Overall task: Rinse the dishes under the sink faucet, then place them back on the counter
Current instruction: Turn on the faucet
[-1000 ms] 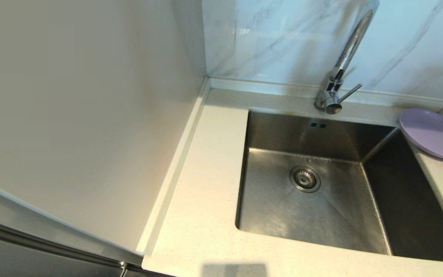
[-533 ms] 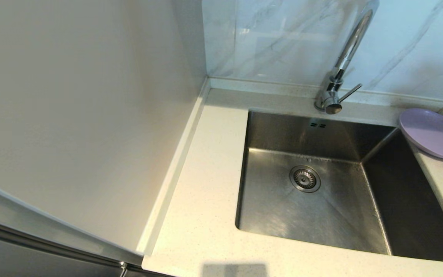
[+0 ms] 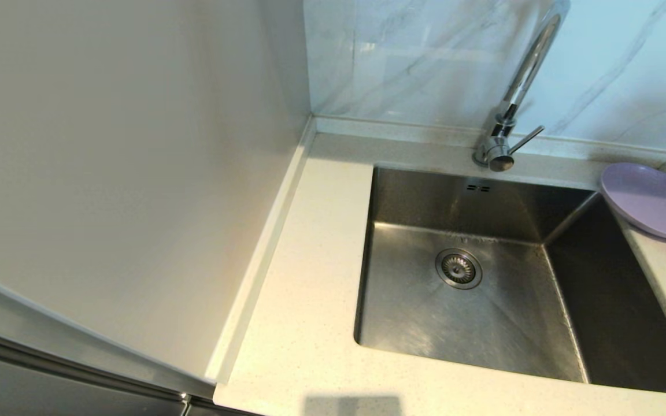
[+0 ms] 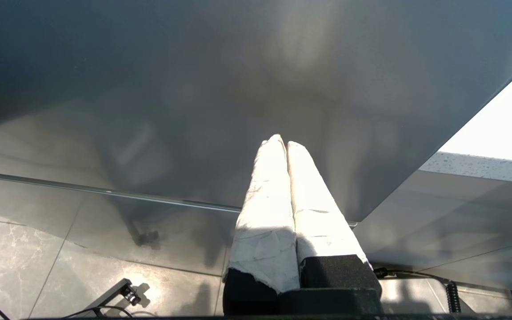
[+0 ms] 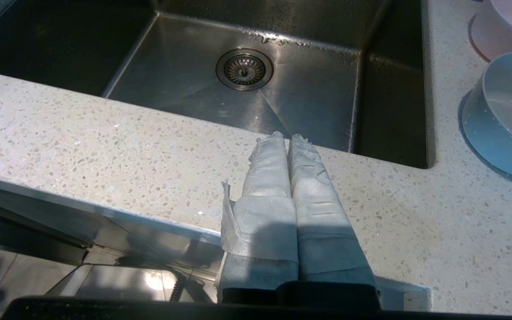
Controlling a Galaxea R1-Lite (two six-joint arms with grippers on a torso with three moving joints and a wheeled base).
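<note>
A wide, shallow lilac plate [image 3: 651, 199] sits on the speckled cream bench [image 3: 310, 300], right of the empty steel sink [image 3: 460, 289]. Both the left gripper [image 4: 281, 141] and right gripper [image 5: 284, 137] have closed, empty jaws.

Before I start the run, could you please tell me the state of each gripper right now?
Left gripper: shut, holding nothing.
Right gripper: shut, holding nothing, above the counter.

A: What stands behind the marble wall [image 3: 425, 58]'s corner?
B: A plain cream side wall [image 3: 125, 162] meets it at the left. Below that, grey marbled floor tiles [image 4: 29, 262] shine with reflected light.
</note>
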